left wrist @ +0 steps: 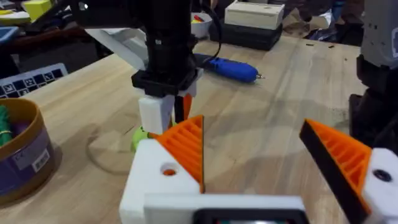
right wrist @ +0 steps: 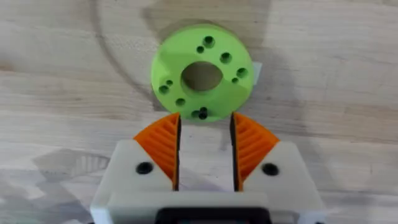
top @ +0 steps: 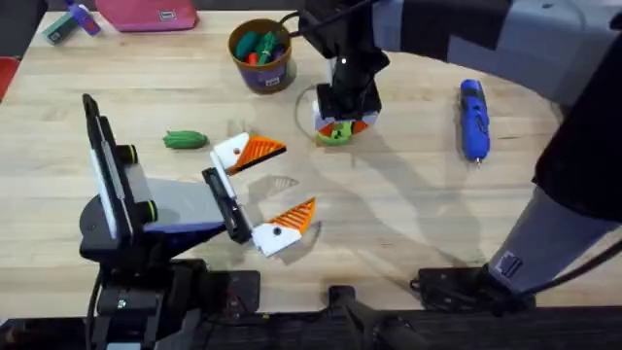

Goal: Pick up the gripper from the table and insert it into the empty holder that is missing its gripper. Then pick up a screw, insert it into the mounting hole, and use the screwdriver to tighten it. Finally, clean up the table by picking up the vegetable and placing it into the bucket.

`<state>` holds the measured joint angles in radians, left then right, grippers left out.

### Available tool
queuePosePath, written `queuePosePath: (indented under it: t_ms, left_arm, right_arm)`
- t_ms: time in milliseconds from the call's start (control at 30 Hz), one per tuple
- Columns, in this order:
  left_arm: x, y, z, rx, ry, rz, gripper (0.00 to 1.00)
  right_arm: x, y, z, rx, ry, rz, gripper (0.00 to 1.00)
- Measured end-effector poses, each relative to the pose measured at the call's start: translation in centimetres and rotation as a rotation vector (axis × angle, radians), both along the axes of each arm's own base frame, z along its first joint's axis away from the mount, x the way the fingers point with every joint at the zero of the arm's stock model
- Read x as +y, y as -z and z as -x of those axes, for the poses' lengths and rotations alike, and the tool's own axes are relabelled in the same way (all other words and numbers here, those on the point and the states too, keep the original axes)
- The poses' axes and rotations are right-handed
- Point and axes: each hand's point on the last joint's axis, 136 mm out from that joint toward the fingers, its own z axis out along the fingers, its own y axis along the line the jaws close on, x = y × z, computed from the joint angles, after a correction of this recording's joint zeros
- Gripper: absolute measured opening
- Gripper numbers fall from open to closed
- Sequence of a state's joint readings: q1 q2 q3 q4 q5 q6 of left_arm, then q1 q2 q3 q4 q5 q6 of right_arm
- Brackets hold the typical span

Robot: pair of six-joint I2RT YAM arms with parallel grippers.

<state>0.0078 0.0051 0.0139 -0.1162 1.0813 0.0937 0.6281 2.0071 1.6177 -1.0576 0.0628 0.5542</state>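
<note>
- The left white-and-orange gripper is sitting wide open, holding nothing.
- The small dark green toy vegetable is lying sideways just beside it, on its left.
- The right gripper is hanging farther off, over the lime green round disc; I cannot tell its grip.

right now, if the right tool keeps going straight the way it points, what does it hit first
The right tool points down at the table, its open fingers just short of the lime green disc. Going straight on, it would likely meet that disc's near edge or the wood beside it; depth is unclear.

Left claw open, right claw narrow.
</note>
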Motion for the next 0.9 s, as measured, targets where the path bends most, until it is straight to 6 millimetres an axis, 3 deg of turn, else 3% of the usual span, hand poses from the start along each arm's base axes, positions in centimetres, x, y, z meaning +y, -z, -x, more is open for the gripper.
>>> queuePosePath:
  t_ms: [700,900]
  left_arm:
    - [0.0,0.0,0.0,0.0,0.0,0.0,0.985]
    - [0.0,0.0,0.0,0.0,0.0,0.0,0.985]
  right_arm:
    - [0.0,1.3,-0.1,0.012,0.016,0.009,0.314]
    - [0.0,1.2,-0.1,0.01,0.019,0.012,0.131]
